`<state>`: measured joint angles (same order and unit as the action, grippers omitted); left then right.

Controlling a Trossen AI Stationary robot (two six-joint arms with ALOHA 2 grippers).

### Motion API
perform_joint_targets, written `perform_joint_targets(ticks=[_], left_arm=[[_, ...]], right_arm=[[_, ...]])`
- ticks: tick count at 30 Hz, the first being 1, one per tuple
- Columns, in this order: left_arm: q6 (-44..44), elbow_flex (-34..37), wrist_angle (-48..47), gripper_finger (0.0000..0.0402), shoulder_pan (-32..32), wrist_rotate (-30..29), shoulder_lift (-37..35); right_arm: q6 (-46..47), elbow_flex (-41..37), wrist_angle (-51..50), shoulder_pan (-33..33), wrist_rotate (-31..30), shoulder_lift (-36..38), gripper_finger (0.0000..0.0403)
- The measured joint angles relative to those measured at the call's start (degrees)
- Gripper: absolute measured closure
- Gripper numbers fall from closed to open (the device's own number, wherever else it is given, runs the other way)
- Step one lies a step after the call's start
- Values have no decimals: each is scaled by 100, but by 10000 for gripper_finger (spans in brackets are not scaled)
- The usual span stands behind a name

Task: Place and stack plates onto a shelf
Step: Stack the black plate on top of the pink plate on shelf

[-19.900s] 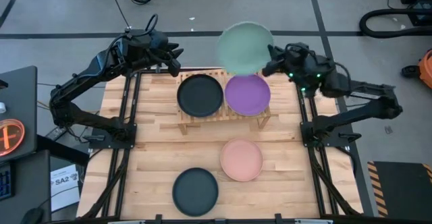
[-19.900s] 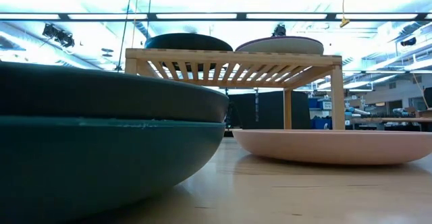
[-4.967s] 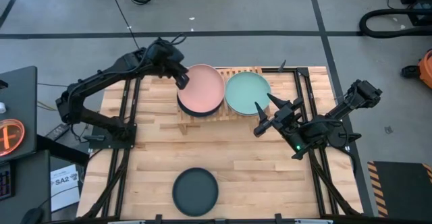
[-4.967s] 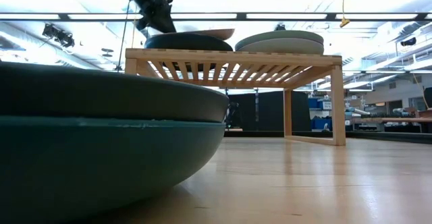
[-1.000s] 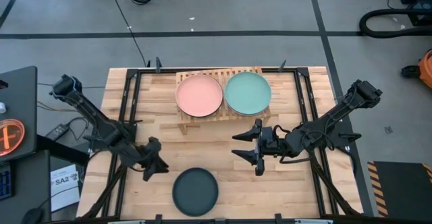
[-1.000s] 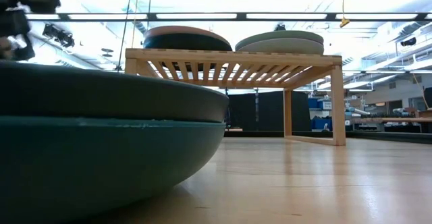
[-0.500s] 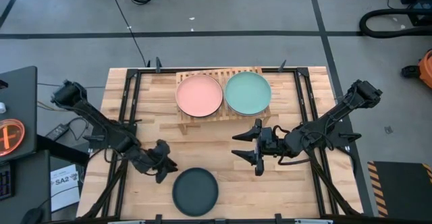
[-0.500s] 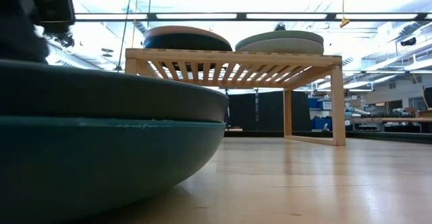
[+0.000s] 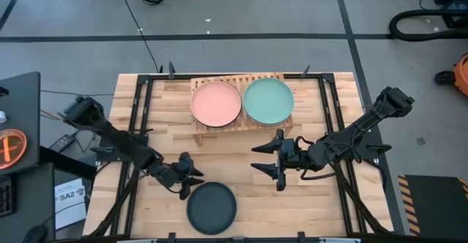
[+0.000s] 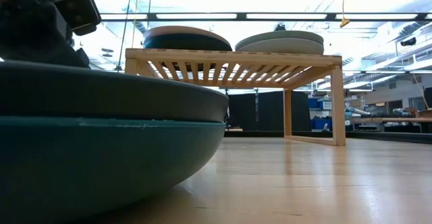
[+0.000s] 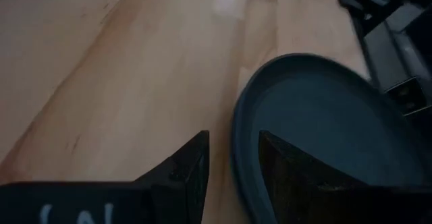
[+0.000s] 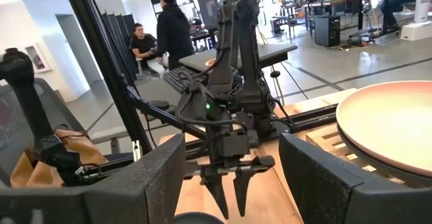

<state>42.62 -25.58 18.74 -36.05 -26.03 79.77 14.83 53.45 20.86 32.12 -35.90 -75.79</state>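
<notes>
A: Start from the left. What is the left gripper (image 9: pixel 184 177) doing?

B: It sits low over the table (image 9: pixel 168 122), just beside the left rim of the dark plates (image 9: pixel 212 207) at the near edge. In the left wrist view its 2 fingers (image 11: pixel 192 166) stand apart, with the plate rim just ahead of the gap between them and nothing held.

A: 1 plate there or 2?

B: The low view shows 2: a charcoal plate (image 10: pixel 101 89) nested on a dark teal plate (image 10: pixel 101 160).

A: So how should the pick go?

B: My judgement: take only the upper rim. Slide 1 finger over the lip and the other under it, above the teal plate, then close firmly. A rim pinch on a wide plate will want to tilt, so lift slowly and keep it level.

A: And further right?

B: The shelf (image 9: pixel 238 129) stands at the far middle. On it are 2 stacks, side by side: a salmon pink plate (image 9: pixel 216 102) on top at left, a mint green plate (image 9: pixel 268 101) at right, each with a plate beneath, as the low view shows.

A: The right arm?

B: The right gripper (image 9: pixel 276 164) waits with its jaws wide apart and empty, above bare table near the shelf.
</notes>
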Motion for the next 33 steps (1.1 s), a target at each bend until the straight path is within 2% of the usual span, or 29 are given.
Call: perform_joint_targets(ticks=[12, 33], left_arm=[[-192, 0, 237, 267, -16, -143, 591], [-128, 2, 660, 267, -206, -74, 605]], right_arm=[[0, 0, -8, 0, 0, 0, 159], [2, 0, -46, 0, 0, 0, 159]])
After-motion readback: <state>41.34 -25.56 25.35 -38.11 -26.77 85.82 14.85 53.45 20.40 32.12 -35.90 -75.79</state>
